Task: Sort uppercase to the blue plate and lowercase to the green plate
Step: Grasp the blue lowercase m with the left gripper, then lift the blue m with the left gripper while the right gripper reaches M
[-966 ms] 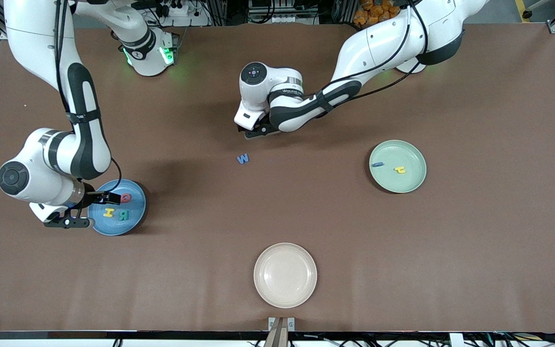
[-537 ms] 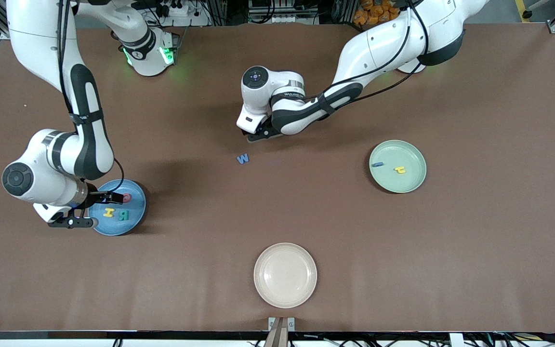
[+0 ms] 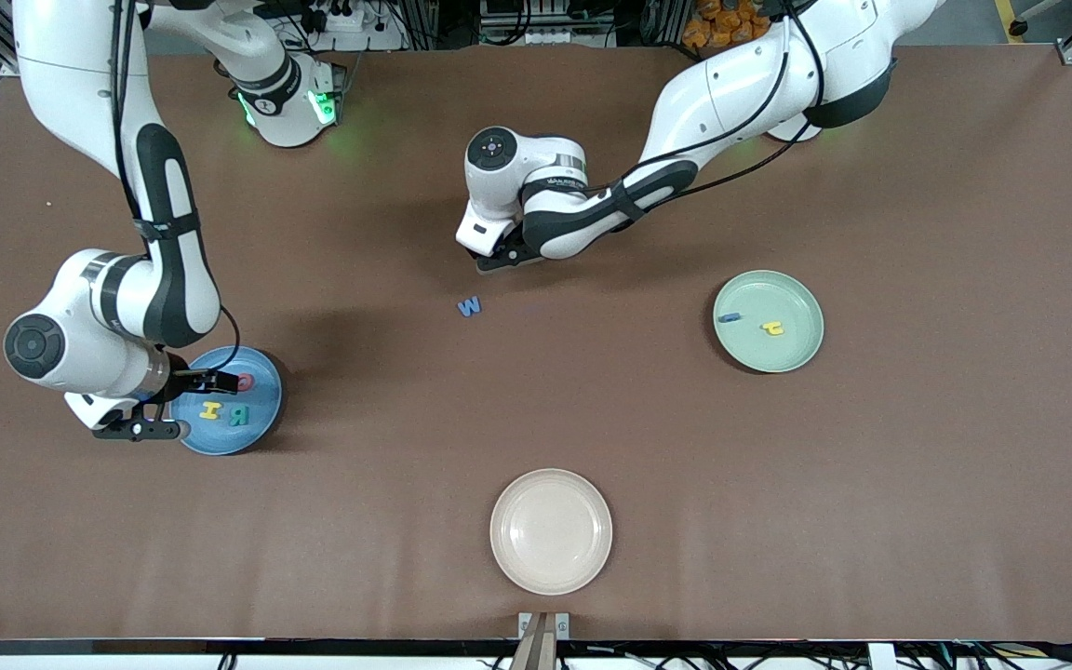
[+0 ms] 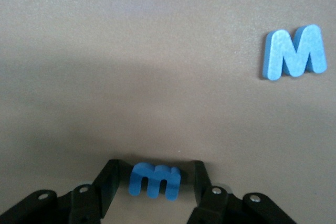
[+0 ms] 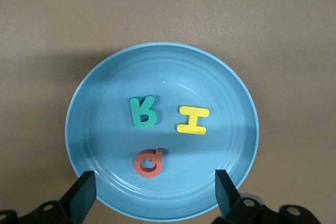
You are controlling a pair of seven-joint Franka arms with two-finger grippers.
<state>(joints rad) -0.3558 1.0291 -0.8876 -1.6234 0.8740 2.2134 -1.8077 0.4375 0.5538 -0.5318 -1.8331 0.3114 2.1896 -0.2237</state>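
My left gripper (image 4: 156, 178) is down at the table near its middle, its fingers (image 4: 111, 182) on either side of a small blue lowercase m (image 4: 155, 179), with a thin gap on each side. In the front view my left gripper (image 3: 497, 261) hides that letter. The blue uppercase W (image 3: 469, 306) (image 4: 293, 52) lies on the table close by. My right gripper (image 5: 153, 181) (image 3: 190, 405) hangs open over the blue plate (image 5: 105, 93) (image 3: 261, 423), which holds the teal R (image 5: 143, 112), yellow H (image 5: 193, 119) and red Q (image 5: 149, 162). The green plate (image 3: 789, 352) holds a dark blue i (image 3: 729, 317) and a yellow lowercase letter (image 3: 772, 328).
A cream plate (image 3: 550, 530) with nothing in it sits nearest the front camera, at the table's middle. The brown table top (image 3: 917, 465) stretches wide around the three plates.
The left gripper's fingers have drawn in toward the small blue m, and the left hand shifted slightly. The right arm edged a little over the blue plate, then held still.
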